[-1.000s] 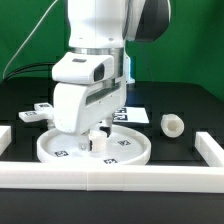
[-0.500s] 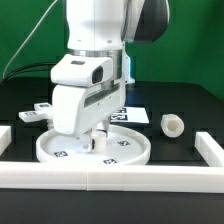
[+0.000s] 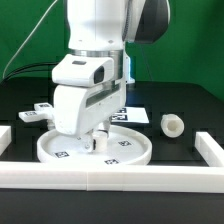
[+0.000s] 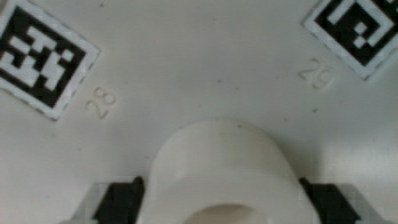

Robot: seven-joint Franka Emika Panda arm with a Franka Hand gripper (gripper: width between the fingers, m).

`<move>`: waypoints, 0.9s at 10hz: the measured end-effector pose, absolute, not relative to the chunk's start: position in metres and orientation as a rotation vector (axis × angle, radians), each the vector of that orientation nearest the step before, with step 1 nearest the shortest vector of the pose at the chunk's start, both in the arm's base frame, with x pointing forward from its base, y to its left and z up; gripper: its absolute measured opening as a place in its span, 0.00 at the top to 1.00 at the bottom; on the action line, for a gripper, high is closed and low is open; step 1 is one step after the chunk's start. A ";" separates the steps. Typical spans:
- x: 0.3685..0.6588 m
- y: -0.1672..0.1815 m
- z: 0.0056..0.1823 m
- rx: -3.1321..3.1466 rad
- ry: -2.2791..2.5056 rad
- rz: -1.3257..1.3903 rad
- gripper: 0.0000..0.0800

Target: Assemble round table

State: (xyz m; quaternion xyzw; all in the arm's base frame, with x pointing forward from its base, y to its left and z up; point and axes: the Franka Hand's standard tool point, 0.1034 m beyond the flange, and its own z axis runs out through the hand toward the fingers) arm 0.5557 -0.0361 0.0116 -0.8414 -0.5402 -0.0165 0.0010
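The large rimmed round disc (image 3: 130,152) lies flat on the black table near the front. My gripper (image 3: 97,143) points straight down over the disc's middle and is shut on the white cylinder post (image 3: 98,138), which stands upright with its lower end at the disc's surface. In the wrist view the post (image 4: 222,165) sits between my two black fingers (image 4: 121,200), above the disc (image 4: 196,60) and its square tags. The four-armed cross piece (image 3: 35,113) lies on the exterior view's left, partly hidden by the arm.
A second short white cylinder part (image 3: 172,124) lies on its side at the exterior view's right. The marker board (image 3: 130,113) lies behind the disc. White rails run along the front (image 3: 110,178), the right (image 3: 212,150) and the left (image 3: 5,135).
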 end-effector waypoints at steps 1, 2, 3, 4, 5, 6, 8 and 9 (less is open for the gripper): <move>0.561 -0.024 0.012 -2.623 -1.721 -0.070 0.49; 0.563 -0.015 0.011 -2.613 -1.724 -0.070 0.49; 0.563 -0.009 0.011 -2.601 -1.731 -0.067 0.49; 0.564 0.000 0.012 -2.601 -1.722 -0.066 0.49; 0.565 0.008 0.012 -2.599 -1.719 -0.071 0.49; 0.565 0.014 0.012 -2.597 -1.716 -0.073 0.49; 0.565 0.022 0.012 -2.586 -1.726 -0.077 0.49; 0.565 0.026 0.012 -2.588 -1.721 -0.079 0.49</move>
